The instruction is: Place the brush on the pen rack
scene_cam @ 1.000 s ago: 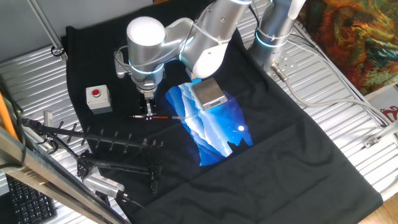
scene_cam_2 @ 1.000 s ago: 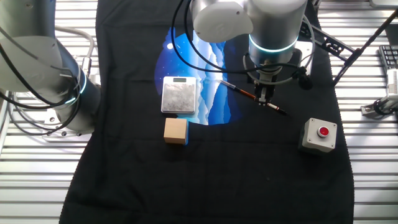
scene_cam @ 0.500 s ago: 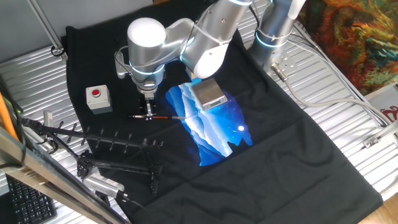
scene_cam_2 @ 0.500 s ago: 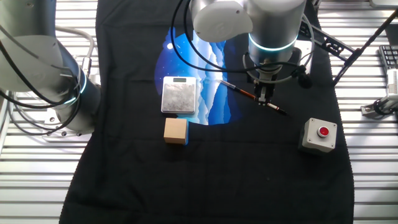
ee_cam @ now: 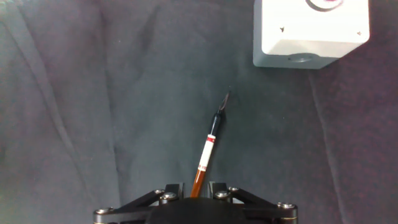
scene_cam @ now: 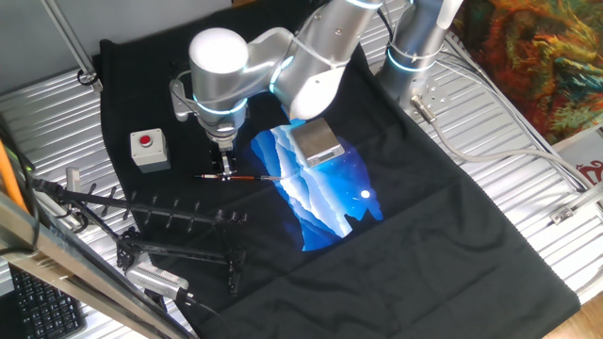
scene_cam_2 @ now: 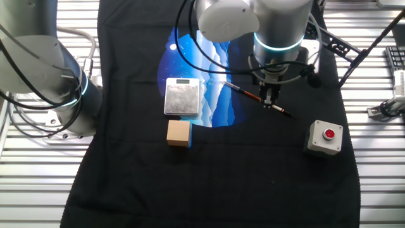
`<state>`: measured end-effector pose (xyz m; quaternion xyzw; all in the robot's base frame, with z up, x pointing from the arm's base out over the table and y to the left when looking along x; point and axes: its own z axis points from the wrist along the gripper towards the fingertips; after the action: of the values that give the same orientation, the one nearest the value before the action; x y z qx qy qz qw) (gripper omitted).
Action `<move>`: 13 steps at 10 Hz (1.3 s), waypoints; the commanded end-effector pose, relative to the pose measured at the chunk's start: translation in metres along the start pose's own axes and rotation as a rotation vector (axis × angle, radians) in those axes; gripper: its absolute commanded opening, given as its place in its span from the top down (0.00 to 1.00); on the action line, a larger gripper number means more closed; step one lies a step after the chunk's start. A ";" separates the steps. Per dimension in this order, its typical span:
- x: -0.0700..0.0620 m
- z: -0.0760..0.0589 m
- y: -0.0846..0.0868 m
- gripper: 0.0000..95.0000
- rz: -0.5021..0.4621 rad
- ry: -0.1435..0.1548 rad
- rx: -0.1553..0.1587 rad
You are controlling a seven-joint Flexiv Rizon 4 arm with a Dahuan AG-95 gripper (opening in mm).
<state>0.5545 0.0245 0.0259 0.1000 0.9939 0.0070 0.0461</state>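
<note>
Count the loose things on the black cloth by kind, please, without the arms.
Brush: 1
Grey box with red button: 1
Metal scale: 1
Wooden block: 1
Pen rack: 1
Total: 5

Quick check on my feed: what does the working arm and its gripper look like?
The arm is glossy silver-white with rounded joint housings and a glowing cyan ring at the wrist. Black cables loop around that wrist. The gripper is small, slim and dark, with black metal linkages and visible screws in the hand view.
</note>
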 end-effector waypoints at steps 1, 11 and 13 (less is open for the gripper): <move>-0.001 0.004 0.001 0.80 0.053 -0.009 0.042; -0.002 0.004 0.001 0.80 0.055 -0.034 0.013; -0.002 0.004 0.001 0.80 0.056 -0.031 0.003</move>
<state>0.5563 0.0248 0.0219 0.1281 0.9899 0.0058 0.0610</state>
